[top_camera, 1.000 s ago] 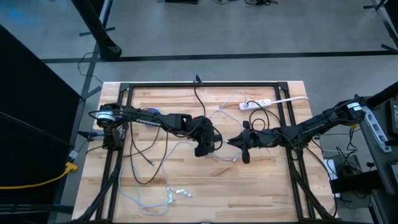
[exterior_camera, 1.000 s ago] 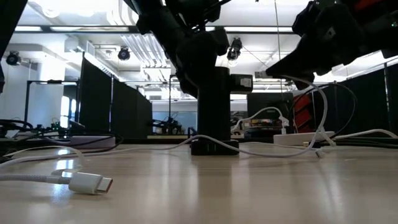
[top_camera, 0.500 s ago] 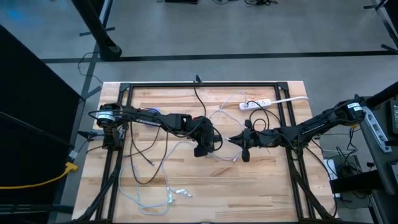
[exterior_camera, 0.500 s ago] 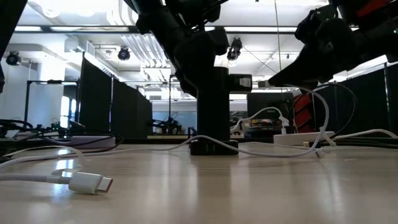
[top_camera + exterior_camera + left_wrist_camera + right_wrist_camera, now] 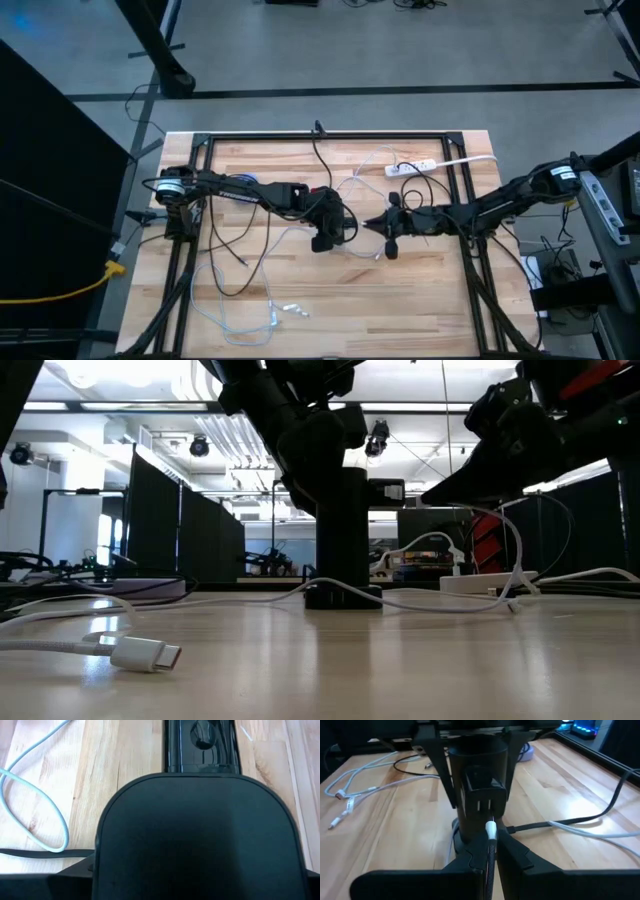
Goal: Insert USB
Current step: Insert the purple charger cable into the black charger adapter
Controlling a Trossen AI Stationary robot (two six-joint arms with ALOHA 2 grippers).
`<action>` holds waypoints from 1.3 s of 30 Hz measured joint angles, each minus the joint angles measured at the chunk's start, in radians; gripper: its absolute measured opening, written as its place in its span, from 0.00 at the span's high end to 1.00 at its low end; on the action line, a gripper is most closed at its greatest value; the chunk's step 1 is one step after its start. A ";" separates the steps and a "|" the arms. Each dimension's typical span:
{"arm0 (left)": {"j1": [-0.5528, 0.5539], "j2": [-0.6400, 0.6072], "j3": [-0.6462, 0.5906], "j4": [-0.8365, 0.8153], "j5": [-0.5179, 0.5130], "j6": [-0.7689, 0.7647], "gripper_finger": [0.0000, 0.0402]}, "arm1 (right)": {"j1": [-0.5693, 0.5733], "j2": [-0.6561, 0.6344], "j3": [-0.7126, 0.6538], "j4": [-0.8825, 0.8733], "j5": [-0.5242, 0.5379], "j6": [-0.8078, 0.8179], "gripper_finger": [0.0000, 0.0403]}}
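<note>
Currently, state at the table centre:

left gripper point(image 5: 333, 232): mid-table, clamped around an upright dark block, fingers spread wide on its sides. Left wrist view is mostly filled by the block's rounded dark top point(image 5: 200, 835).

dark block point(image 5: 343, 520): stands on a low base on the wooden table point(image 5: 420, 300); in the low view it rises as a tall dark column under the left arm. Its face toward the right arm carries slots point(image 5: 484, 805).

right gripper point(image 5: 383, 228): just beside the block, facing it, off the table surface. Fingers point(image 5: 517, 851) clenched on a white USB plug.

USB plug point(image 5: 491, 828): white tip pokes out between the right fingers, lined up with the slotted face of the block. Touching or just short of it, cannot tell. Its white cable point(image 5: 520, 550) loops down from the right gripper to the table.

spare connector point(image 5: 145, 654): white, lying flat on the table near the low camera, well apart from both grippers.

loose cables point(image 5: 240, 300): white and black, strewn over the left and front parts of the table.

power strip point(image 5: 412, 166): white, on the far side of the table, behind the right gripper.
</note>
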 joint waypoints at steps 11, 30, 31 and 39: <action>-0.004 0.000 0.000 -0.004 0.008 0.010 0.35 | -0.004 0.002 0.017 0.005 -0.001 -0.030 0.97; -0.005 0.000 -0.002 -0.004 0.019 0.016 0.35 | -0.025 0.002 0.018 0.008 -0.056 -0.021 0.97; -0.005 0.000 -0.002 -0.004 0.019 0.016 0.35 | -0.025 0.002 0.018 0.008 -0.057 -0.021 0.97; -0.005 0.000 -0.002 -0.004 0.019 0.015 0.35 | -0.025 0.000 0.018 0.012 -0.062 -0.021 0.97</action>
